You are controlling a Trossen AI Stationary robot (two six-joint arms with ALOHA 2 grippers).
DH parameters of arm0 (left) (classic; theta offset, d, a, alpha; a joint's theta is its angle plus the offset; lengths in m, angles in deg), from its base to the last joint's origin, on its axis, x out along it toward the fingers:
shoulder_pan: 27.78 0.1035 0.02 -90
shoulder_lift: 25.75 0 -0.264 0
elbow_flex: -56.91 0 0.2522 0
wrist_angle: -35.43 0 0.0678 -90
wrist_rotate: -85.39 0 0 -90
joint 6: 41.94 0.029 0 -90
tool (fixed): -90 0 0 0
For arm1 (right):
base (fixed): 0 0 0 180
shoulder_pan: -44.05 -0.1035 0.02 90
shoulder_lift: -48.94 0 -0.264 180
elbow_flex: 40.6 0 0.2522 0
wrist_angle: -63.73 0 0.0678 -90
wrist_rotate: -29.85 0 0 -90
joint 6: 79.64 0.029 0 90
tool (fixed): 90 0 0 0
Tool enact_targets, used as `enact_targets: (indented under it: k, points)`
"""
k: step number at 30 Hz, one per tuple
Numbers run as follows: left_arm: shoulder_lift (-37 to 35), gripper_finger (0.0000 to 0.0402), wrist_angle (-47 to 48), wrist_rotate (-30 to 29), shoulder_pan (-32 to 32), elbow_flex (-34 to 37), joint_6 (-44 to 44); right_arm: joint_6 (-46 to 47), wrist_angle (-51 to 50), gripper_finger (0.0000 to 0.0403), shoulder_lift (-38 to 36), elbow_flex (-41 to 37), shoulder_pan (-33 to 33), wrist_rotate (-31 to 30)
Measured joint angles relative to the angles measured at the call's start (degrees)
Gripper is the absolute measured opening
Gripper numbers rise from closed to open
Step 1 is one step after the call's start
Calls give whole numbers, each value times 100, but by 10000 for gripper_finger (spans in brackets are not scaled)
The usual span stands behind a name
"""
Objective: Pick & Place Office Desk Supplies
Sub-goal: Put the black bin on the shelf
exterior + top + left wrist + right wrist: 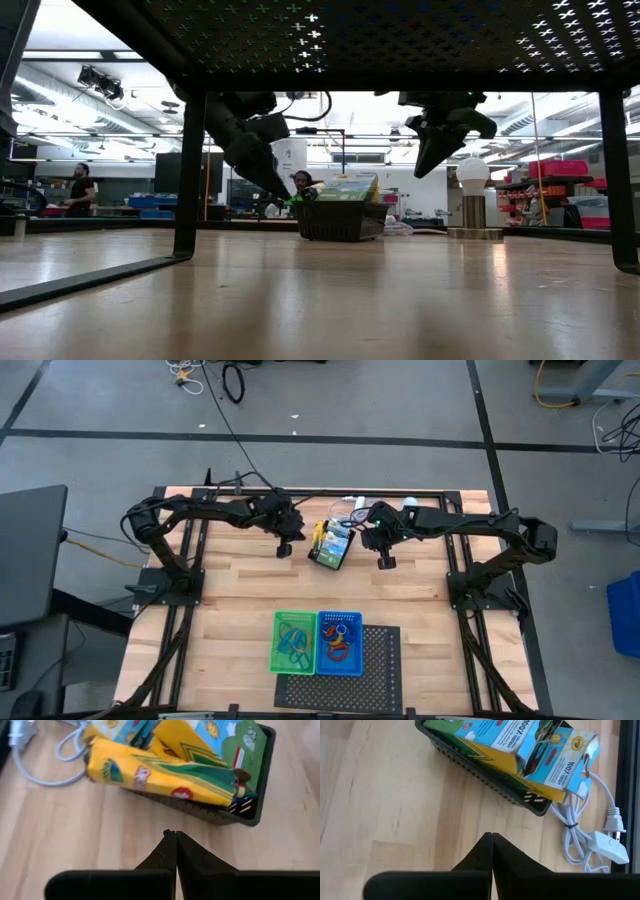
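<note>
A black tray stands at the table's far middle. It holds yellow, green and blue crayon boxes that lean on one another and stick out over its rim. My left gripper hangs shut just left of the tray, above the bare wood, with nothing between its fingers. My right gripper hangs shut just right of the tray, also holding nothing. Near the front edge, a green tray and a blue tray hold coloured loops.
A white coiled cable with a plug lies behind the black tray, and a white bulb on a round base stands at the far right. A black perforated sheet lies under the front trays. Bare wood spans the middle of the table.
</note>
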Motion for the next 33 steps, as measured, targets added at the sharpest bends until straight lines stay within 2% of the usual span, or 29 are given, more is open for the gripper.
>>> enact_targets:
  k: [8,22,28,33]
  points:
    - [339,2,244,441,-158,-261,-54,0,0,2,0,0,-4,61]
    - [995,1,401,444,-436,-896,197,-130,-53,1,0,0,0,94]
    - [1261,1,458,494,-521,-1154,269,-600,-664,1,0,0,-4,124]
    - [1417,1,502,501,-556,-1304,379,-773,-715,26,0,0,-66,237]
